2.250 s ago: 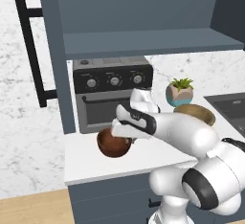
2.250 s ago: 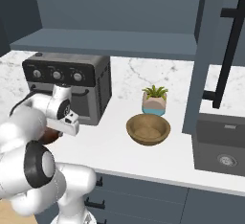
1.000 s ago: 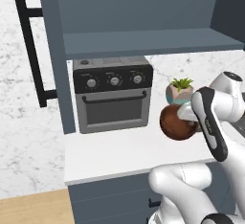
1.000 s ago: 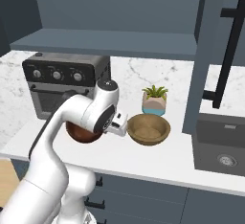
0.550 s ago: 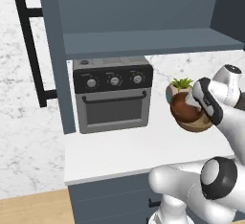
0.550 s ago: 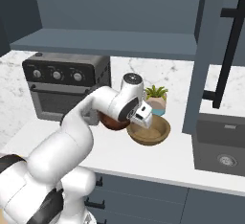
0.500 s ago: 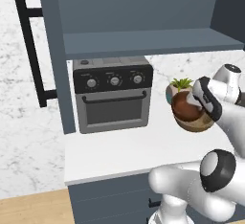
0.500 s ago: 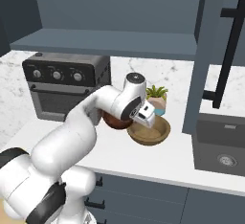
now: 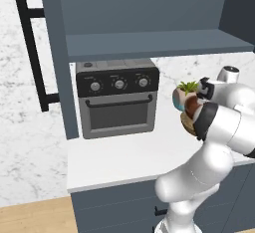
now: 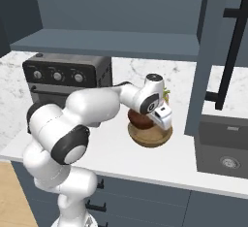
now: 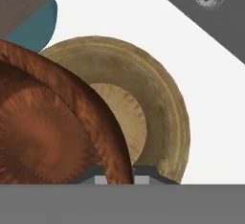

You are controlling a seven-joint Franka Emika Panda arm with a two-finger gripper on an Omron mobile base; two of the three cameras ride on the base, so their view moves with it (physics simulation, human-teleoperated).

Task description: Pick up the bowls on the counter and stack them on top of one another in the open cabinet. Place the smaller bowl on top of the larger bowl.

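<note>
My gripper (image 11: 118,179) is shut on the rim of the smaller bowl (image 11: 43,137), dark reddish-brown and glossy. It holds that bowl just above the larger tan-brown bowl (image 11: 158,98), which rests on the white counter (image 10: 106,146). From the right base view the smaller bowl (image 10: 139,119) hangs over the far left part of the larger bowl (image 10: 151,137), and I cannot tell whether they touch. In the left base view the gripper (image 9: 198,108) and the smaller bowl (image 9: 191,111) are at the right, over the larger bowl (image 9: 188,125). The open cabinet shelf (image 9: 149,45) runs above, bare.
A grey toaster oven (image 9: 118,103) stands on the counter at the left. The teal-and-beige plant pot (image 9: 180,95) sits right behind the bowls. A sink (image 10: 224,148) lies to the right. The cabinet doors (image 9: 52,58) (image 10: 213,51) with black bar handles hang open on both sides.
The arm has swung right from in front of the toaster oven, carrying the smaller bowl over to the larger bowl and lowering it close above it.
</note>
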